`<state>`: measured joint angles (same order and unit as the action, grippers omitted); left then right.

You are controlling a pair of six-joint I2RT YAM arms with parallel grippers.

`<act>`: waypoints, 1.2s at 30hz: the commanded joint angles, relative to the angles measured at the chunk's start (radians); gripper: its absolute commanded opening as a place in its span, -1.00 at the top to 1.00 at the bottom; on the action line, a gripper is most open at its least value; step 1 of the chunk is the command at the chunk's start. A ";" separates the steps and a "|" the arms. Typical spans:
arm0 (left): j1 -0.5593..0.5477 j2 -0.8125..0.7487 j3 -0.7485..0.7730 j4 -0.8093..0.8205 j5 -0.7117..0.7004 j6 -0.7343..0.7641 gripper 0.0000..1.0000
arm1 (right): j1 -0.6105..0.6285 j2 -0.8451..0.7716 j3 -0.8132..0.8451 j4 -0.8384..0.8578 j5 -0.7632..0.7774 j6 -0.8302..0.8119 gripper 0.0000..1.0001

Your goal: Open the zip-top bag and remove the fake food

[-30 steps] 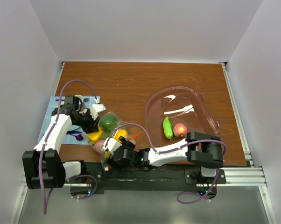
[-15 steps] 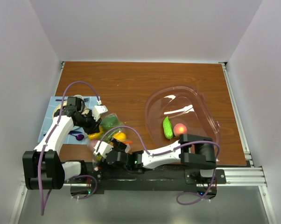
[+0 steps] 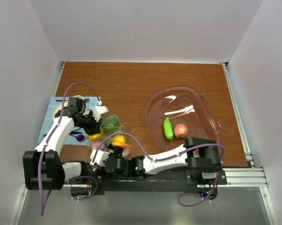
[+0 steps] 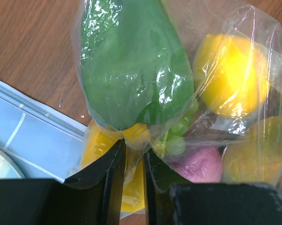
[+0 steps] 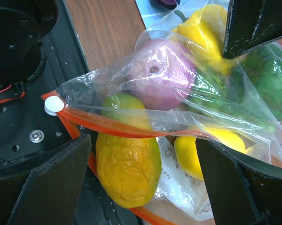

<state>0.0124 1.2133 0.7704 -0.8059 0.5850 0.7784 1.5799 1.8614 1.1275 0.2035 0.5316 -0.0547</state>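
Moved: the right gripper point(image 3: 98, 157) has slid toward the lower left of the top view, along the near edge of the table point(image 3: 141, 84).
Right fingers: spread wide, with the zip-top bag point(image 5: 178, 117) and its orange zip strip point(image 5: 131, 129) lying between them.
Left fingers: the left gripper point(image 4: 134, 151) is pinched narrow on the bag's plastic, left of centre in the top view.
In the bag: fake food point(image 5: 162, 79), including a green pepper point(image 4: 131, 70), a lemon point(image 4: 232, 75) and a mango point(image 5: 127, 164).
In the tub point(image 3: 204, 105): a cucumber point(image 3: 167, 128) and a peach point(image 3: 180, 129), right of centre.
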 commanded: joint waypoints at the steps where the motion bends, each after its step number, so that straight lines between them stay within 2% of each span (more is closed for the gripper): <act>1: -0.003 0.006 -0.019 0.005 -0.028 -0.014 0.51 | -0.003 -0.018 0.034 -0.016 -0.012 -0.020 -0.96; 8: -0.003 -0.001 -0.011 0.004 -0.051 -0.013 0.51 | -0.009 0.041 0.045 -0.027 -0.056 0.036 -0.90; 15: -0.005 -0.004 0.000 0.004 -0.059 -0.030 0.52 | -0.054 0.079 0.014 0.014 -0.117 0.142 -0.57; 18: -0.005 -0.006 0.000 0.014 -0.066 -0.051 0.56 | -0.073 0.079 -0.001 0.030 -0.142 0.153 -0.03; 19: -0.003 -0.006 0.001 0.022 -0.070 -0.057 0.61 | -0.084 0.078 -0.003 0.028 -0.148 0.157 0.26; 23: -0.003 -0.001 0.012 0.053 -0.103 -0.103 0.75 | -0.100 0.024 -0.032 0.031 -0.170 0.159 0.67; 26: -0.003 0.011 0.030 0.100 -0.178 -0.166 0.98 | -0.101 -0.063 -0.064 -0.031 -0.162 0.167 0.88; 28: -0.003 0.023 0.035 0.143 -0.239 -0.214 1.00 | -0.104 -0.126 -0.103 -0.062 -0.148 0.180 1.00; 36: -0.005 0.045 0.035 0.234 -0.372 -0.284 1.00 | -0.110 -0.473 -0.238 -0.305 -0.025 0.351 1.00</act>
<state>0.0097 1.2388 0.7799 -0.6373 0.3336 0.5476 1.4784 1.5383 0.9382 0.0200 0.4168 0.1864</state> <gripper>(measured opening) 0.016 0.596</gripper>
